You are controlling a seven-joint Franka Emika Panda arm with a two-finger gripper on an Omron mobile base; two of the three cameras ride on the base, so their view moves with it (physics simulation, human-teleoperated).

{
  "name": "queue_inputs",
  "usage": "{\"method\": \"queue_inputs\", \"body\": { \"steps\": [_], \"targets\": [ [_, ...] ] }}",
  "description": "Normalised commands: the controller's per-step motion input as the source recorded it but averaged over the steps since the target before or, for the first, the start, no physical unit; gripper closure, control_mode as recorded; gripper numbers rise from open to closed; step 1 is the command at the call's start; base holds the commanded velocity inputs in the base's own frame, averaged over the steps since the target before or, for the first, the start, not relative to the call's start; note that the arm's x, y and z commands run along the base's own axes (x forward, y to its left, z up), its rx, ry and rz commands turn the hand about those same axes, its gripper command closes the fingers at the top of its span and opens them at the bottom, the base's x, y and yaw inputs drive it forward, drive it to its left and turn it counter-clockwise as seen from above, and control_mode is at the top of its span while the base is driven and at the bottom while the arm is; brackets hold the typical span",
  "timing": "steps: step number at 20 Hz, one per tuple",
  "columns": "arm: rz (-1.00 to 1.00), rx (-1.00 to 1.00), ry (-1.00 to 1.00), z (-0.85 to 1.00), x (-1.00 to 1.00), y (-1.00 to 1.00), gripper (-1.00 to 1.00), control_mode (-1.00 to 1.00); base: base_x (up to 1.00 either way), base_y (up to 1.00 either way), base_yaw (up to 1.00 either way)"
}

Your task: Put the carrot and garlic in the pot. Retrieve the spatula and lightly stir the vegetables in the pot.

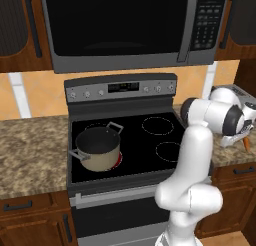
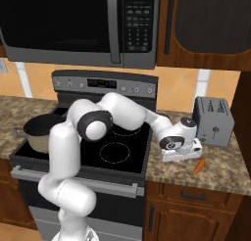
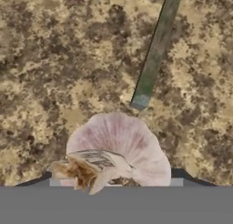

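The garlic (image 3: 118, 145), a pale pinkish bulb with a dry root tuft, lies on the speckled counter right of the stove. My gripper (image 3: 116, 180) points down over it, open, with a dark tip close on either side of the bulb. In the base views the gripper (image 2: 184, 154) (image 1: 235, 140) hangs low over that counter. The orange carrot (image 2: 198, 166) (image 1: 246, 143) lies just beyond the hand, near the counter's front edge. The spatula's thin dark handle (image 3: 157, 50) runs away from the garlic. The tan pot (image 1: 102, 160) (image 2: 37, 139) stands on the stove's front left burner.
A silver toaster (image 2: 214, 121) (image 1: 235, 90) stands on the counter behind the hand. A microwave (image 1: 125, 25) hangs above the stove. The black cooktop (image 1: 150, 140) lies between the pot and the hand, crossed by my own arm.
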Motion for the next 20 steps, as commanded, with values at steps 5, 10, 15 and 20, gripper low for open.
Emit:
{"method": "queue_inputs", "body": {
  "steps": [5, 10, 15, 20],
  "targets": [
    [0.0, 0.0, -0.15, 0.69, -0.71, 0.37, 1.0, -1.0, 0.0, 0.0, 0.0],
    [0.0, 0.0, -0.05, 0.93, -0.68, 0.84, 1.0, -1.0, 0.0, 0.0, 0.0],
    [0.0, 0.0, 0.0, 0.77, -0.32, 1.0, 1.0, -1.0, 0.0, 0.0, 0.0],
    [0.0, 0.0, 0.0, 0.62, -0.21, 1.0, 1.0, -1.0, 0.0, 0.0, 0.0]
  ]
}}
